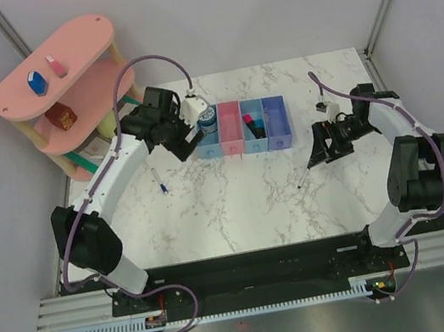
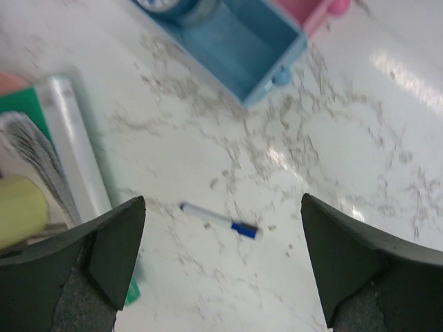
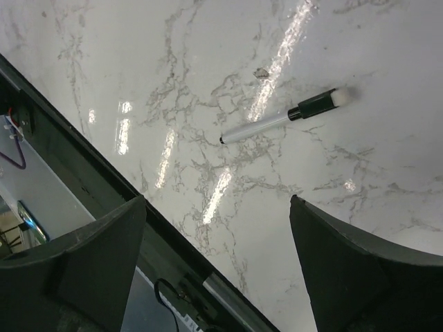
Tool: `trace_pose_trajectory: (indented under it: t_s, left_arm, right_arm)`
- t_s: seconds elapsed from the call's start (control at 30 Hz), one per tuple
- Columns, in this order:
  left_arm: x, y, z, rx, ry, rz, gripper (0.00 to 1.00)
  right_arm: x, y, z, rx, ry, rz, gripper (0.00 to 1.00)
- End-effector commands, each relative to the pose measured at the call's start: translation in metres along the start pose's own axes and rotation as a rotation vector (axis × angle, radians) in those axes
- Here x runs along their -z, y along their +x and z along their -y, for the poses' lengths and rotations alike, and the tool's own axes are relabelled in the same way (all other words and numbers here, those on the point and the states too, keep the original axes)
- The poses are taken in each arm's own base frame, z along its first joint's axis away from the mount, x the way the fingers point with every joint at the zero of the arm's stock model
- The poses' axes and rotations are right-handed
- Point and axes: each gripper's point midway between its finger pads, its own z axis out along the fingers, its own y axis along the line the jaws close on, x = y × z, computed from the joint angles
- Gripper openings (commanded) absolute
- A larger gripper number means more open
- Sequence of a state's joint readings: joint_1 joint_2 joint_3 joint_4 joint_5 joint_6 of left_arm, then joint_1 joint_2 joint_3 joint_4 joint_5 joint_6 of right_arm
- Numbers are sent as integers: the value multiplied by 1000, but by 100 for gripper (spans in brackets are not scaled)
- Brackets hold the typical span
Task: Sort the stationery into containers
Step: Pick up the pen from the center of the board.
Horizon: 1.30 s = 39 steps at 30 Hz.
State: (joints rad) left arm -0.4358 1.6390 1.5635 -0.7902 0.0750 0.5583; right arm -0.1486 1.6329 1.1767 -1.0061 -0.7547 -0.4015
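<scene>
Marble tabletop (image 1: 239, 214), bins (image 1: 281, 143) in a row at upper centre of the top view. I see both grippers empty.
My left gripper (image 2: 221, 266) gapes wide over a blue-tipped pen (image 2: 218, 220) lying loose at frame centre; my right gripper (image 3: 218, 259) is spread too, with a thin pen (image 3: 284, 116) on the marble at upper right. The round teal pot (image 1: 208, 119) sits in the light blue bin (image 2: 239, 45).

Four joined bins (image 1: 245, 127), teal pot (image 1: 208, 118) in light-blue one, blue-capped pen (image 2: 218, 220), thin pen (image 3: 284, 119) outside
</scene>
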Motion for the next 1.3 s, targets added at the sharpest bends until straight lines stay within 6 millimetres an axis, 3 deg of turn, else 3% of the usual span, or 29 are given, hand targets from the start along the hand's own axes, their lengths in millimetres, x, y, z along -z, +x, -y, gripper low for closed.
trace_pose_trajectory:
  t_s: [0.0,0.03,0.13,0.27,0.43,0.8,0.83,1.13,1.27]
  left_arm:
    - [-4,65,19,10,40,-161,100]
    - [-7,81,23,22,52,-200,100]
    - [-14,107,22,76,51,-271,100]
    - [-19,122,10,189,32,-325,100]
    - [-16,130,-1,193,15,-365,100]
    - [-12,173,28,337,147,-554,100]
    - [-13,176,31,340,152,-562,100]
    - [-22,198,50,375,203,-615,100]
    - [-30,204,53,392,212,-641,100]
  right_arm:
    - [-13,4,24,-42,111,-31,91]
    - [-17,3,31,-51,127,-33,90]
    - [-25,1,42,-83,165,-34,89]
    - [-32,-5,49,-97,197,-28,89]
    - [-42,-11,51,-98,225,-16,88]
    - [-59,-7,62,-117,340,-8,81]
    - [-65,-6,56,-103,341,-16,79]
    - [-80,-5,62,-75,434,-29,64]
    - [-86,-6,59,-51,439,-41,47]
